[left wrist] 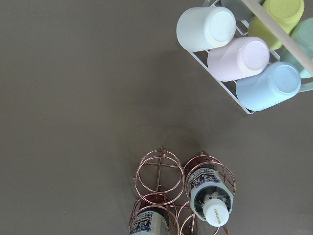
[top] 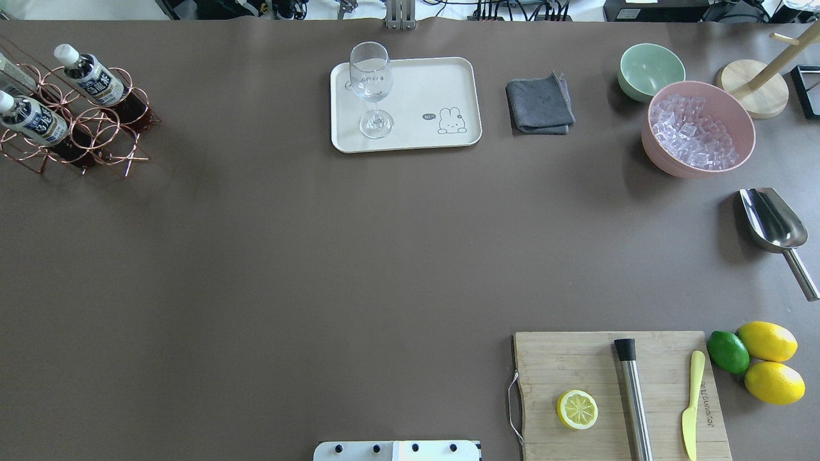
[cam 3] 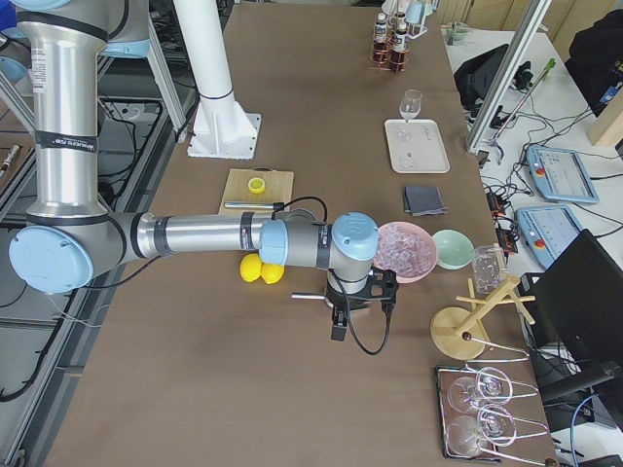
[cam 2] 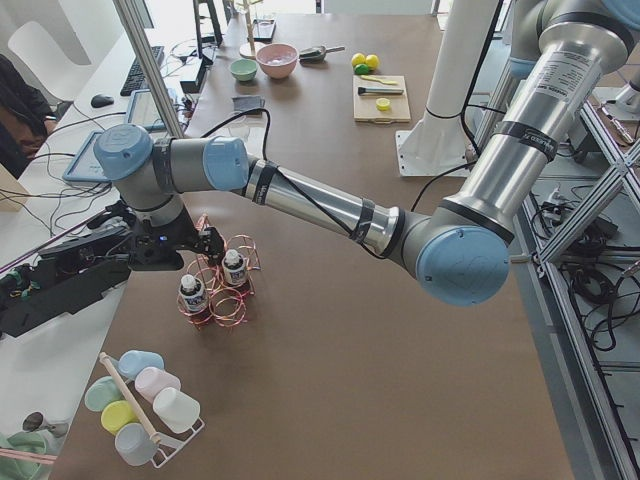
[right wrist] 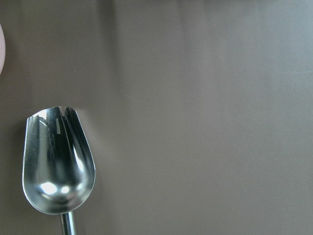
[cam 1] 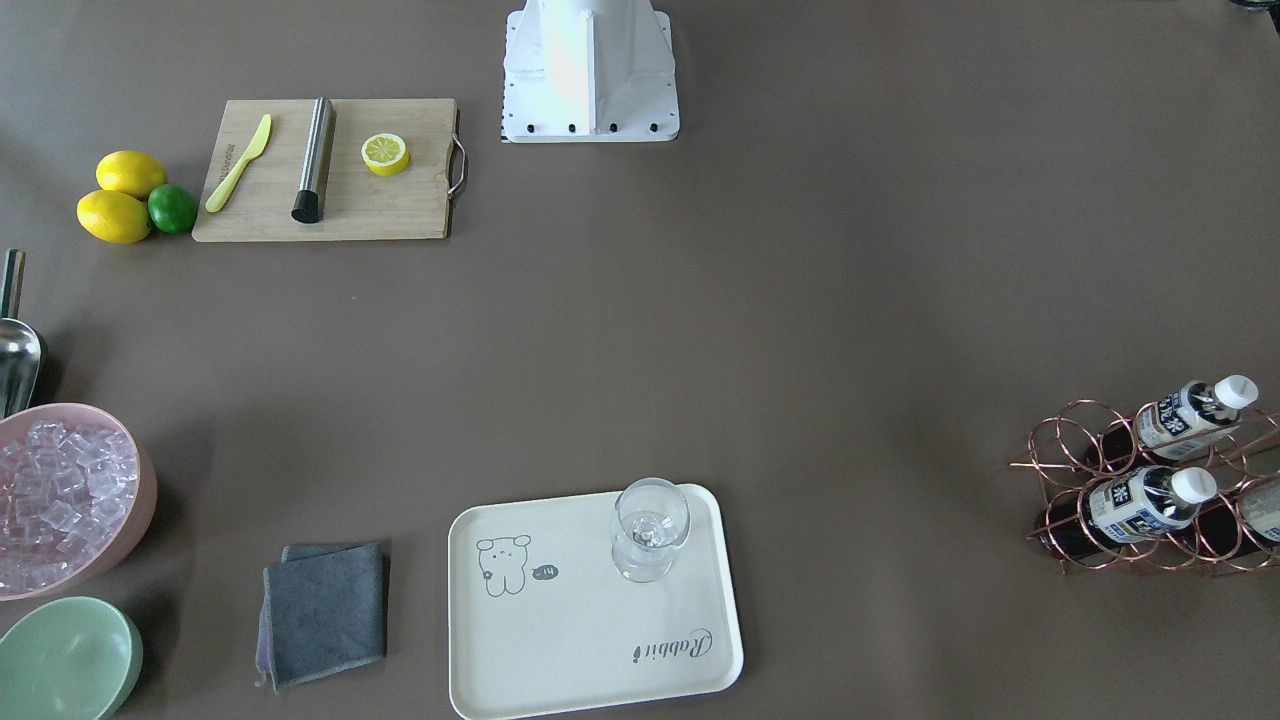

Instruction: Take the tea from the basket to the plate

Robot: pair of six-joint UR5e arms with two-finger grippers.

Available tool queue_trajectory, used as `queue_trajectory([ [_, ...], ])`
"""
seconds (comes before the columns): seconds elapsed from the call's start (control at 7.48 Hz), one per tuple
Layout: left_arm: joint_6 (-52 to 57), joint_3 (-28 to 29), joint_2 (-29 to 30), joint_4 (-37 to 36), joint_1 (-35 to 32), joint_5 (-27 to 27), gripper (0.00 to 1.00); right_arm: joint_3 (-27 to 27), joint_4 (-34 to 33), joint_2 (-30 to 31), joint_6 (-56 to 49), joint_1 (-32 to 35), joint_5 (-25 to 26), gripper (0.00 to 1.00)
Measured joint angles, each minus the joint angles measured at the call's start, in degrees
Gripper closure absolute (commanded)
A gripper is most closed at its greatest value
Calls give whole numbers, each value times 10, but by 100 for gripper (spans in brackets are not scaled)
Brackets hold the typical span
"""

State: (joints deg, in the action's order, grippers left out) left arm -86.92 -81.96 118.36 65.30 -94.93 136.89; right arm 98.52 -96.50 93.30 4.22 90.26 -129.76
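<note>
item 1, tea [left wrist: 210, 196]: lower right of the wrist frame, capped, standing in the basket [left wrist: 157, 172]. left tool [cam 2: 208, 244] hovers by it; whether it is clenched i cannot tell, right tool [cam 3: 338, 329] likewise. i judge the step to be approach. next: descend, clasp the neck, lift clear, carry to the plate [cam 1: 590, 640].

This is a robotics lab, not a kitchen — the brown-covered table [cam 3: 321, 409] serves as a test bench. In the right-end view an industrial arm [cam 3: 195, 236] reaches in from nine o'clock. Touchscreen pendants [cam 3: 557, 175] lie on a white side desk at three o'clock, and aluminium frame struts [cam 3: 508, 73] rise at one. The left-end view shows a keyboard [cam 2: 140, 68] and mouse [cam 2: 100, 100] at ten o'clock — an operator's station.
</note>
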Motion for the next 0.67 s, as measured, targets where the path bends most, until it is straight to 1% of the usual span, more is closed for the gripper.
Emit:
queue_trajectory([
  [0.4, -1, -4, -2, -1, -5, 1, 1, -3, 0, -3, 0, -1, -2, 0],
  [0.67, -23, -9, 6, 3, 8, 1, 1, -4, 0, -3, 0, -1, -2, 0],
])
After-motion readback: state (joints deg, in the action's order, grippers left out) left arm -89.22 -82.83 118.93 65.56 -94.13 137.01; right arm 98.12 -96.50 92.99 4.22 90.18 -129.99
